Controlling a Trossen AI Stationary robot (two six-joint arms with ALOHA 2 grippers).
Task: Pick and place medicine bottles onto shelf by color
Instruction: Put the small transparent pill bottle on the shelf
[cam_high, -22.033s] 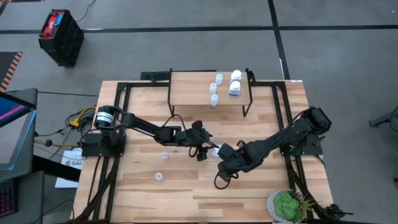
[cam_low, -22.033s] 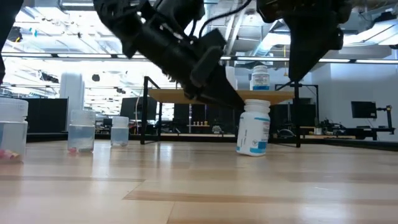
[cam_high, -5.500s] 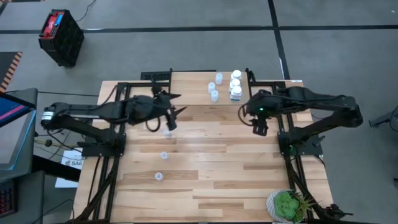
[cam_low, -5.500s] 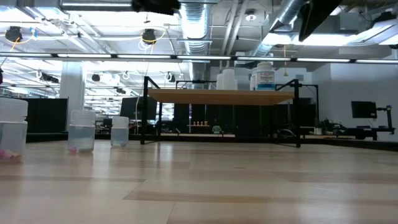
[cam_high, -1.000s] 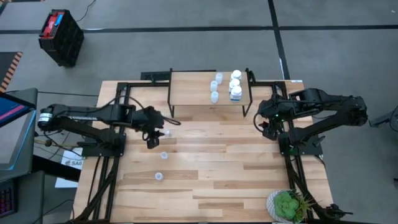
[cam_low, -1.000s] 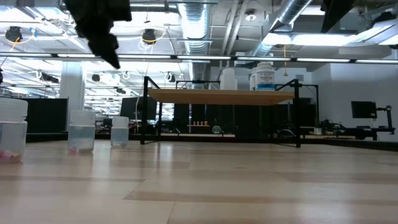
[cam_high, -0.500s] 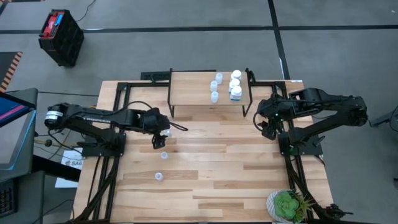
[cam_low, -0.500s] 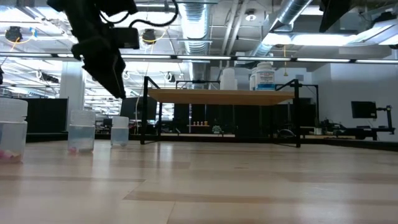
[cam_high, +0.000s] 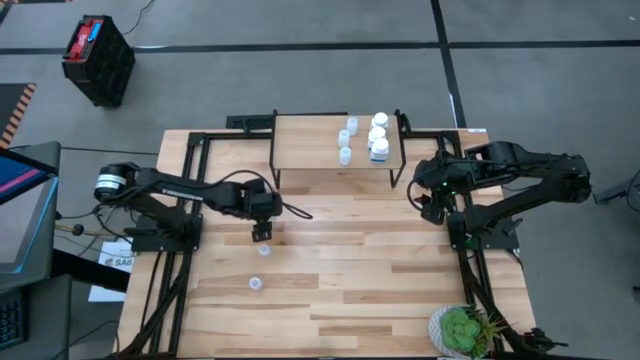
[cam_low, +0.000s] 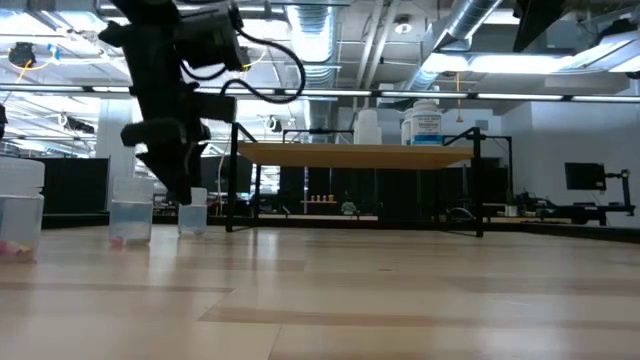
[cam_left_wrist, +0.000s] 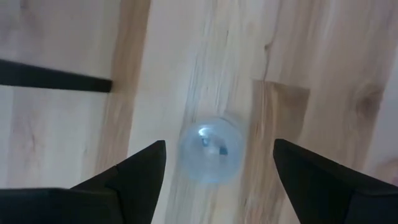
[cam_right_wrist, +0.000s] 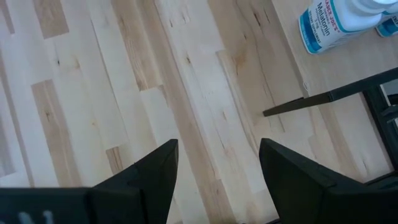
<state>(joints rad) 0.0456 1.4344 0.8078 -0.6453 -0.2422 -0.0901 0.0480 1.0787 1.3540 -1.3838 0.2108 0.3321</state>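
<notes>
left gripper (cam_left_wrist: 214, 155) spread wide, empty | blue bottle (cam_left_wrist: 211, 151) upright on table (cam_high: 400, 280), directly beneath, centred between fingers, axis vertical | left arm nearer | right gripper (cam_right_wrist: 217, 162) open, empty, idle by shelf (cam_high: 310, 150)

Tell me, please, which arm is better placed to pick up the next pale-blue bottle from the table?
Left. The left gripper hangs open directly above a small pale-blue translucent bottle, while the right gripper waits beside the light-wood shelf.
</notes>
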